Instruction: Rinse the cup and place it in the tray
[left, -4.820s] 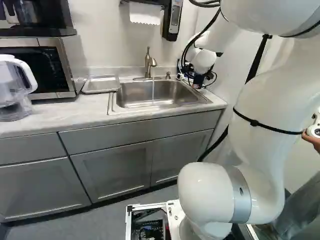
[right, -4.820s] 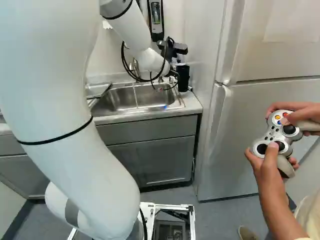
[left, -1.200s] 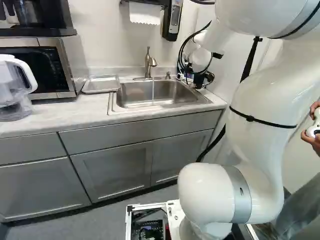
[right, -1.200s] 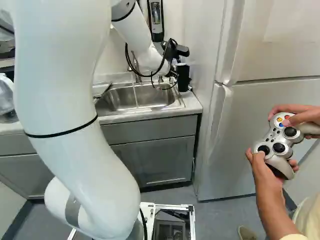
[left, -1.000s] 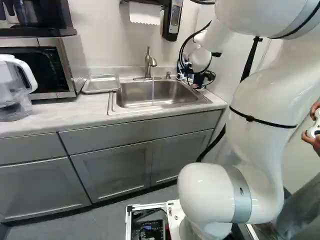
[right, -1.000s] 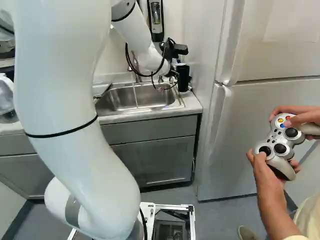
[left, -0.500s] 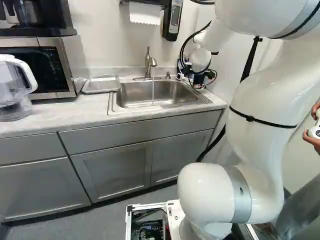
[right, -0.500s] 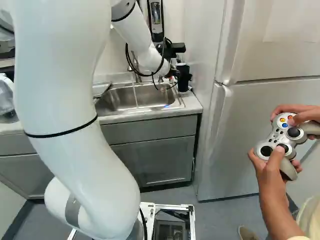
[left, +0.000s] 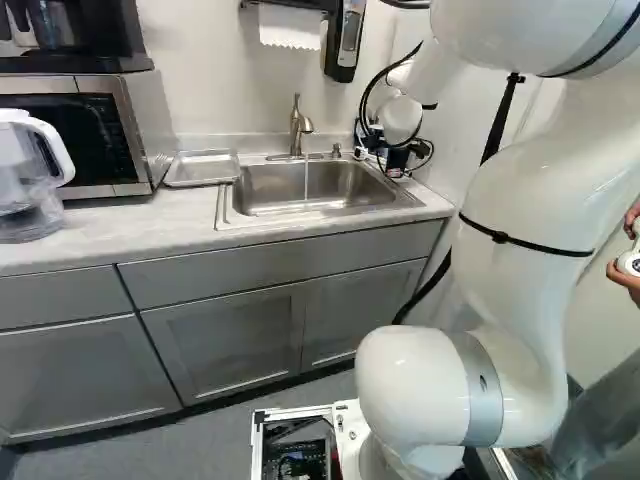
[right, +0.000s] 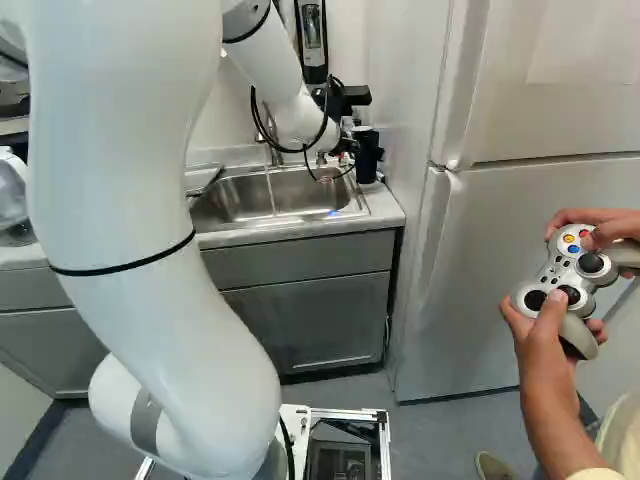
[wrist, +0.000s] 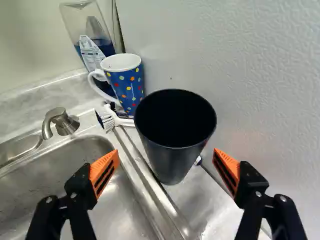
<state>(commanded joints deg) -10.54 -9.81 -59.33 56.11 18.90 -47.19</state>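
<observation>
In the right base view my gripper (right: 347, 152) is at the sink's far right corner, beside the black cup (right: 368, 160). Seen from the wrist, the gripper (wrist: 166, 172) is open, its orange-padded fingers (wrist: 105, 172) standing wide to either side of the cup (wrist: 175, 145). The cup is upright and empty-looking, on the strip between sink and grey wall panel, with a visible gap to each finger. A thin stream of water runs from the faucet (left: 299, 125) into the sink (left: 310, 190). The metal tray (left: 202, 168) lies left of the sink in the left base view.
Behind the cup stand a dotted blue mug (wrist: 127, 85), a white brush (wrist: 112, 119) and a bottle of blue liquid (wrist: 92, 42). A small spout (wrist: 59, 120) rises at the sink's back rim. A microwave (left: 90, 135) and a pitcher (left: 28, 180) are farther left.
Since the earliest frames my arm has shifted rightward in the right base view. Over the last second the wrist has turned slightly beside the cup. The base has stayed in place.
</observation>
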